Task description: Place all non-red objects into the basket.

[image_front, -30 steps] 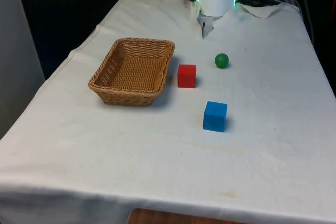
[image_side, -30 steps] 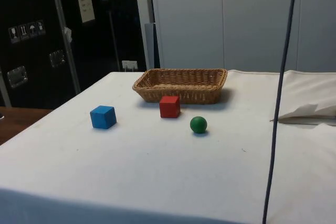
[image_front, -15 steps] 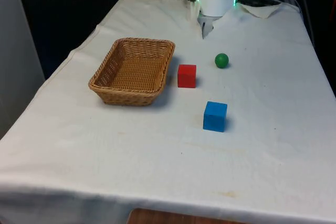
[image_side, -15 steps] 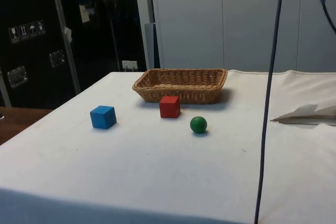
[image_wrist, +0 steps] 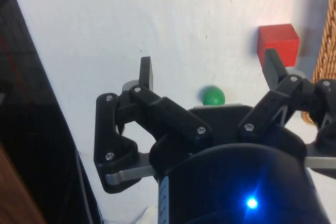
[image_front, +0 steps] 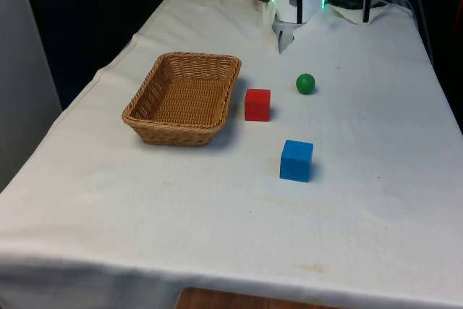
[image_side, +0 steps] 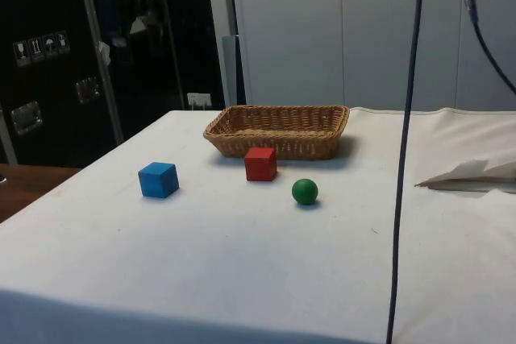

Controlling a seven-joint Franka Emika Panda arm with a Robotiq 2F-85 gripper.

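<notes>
A green ball (image_front: pixel 305 83) (image_side: pixel 305 191) (image_wrist: pixel 213 96) lies on the white cloth, a red cube (image_front: pixel 257 104) (image_side: pixel 260 163) (image_wrist: pixel 277 41) beside it toward the basket. A blue cube (image_front: pixel 296 160) (image_side: pixel 158 180) sits nearer the table's front. The wicker basket (image_front: pixel 148 106) (image_side: pixel 278 141) stands at the front view's left with nothing in it; its rim (image_wrist: pixel 325 35) edges the wrist view. My gripper (image_wrist: pixel 208 65) hangs high over the table, open, with nothing between its fingers; the green ball lies far below it.
The robot base (image_front: pixel 298 1) stands at the table's far end with crumpled cloth (image_front: pixel 365 11) (image_side: pixel 472 173) beside it. A black cable (image_side: pixel 405 118) hangs down across the side view. The table edge (image_wrist: pixel 47 98) runs beside dark floor.
The arm has swung at the far end, dark parts now showing above the base. The hanging cable has shifted in the side view. The objects have stayed put.
</notes>
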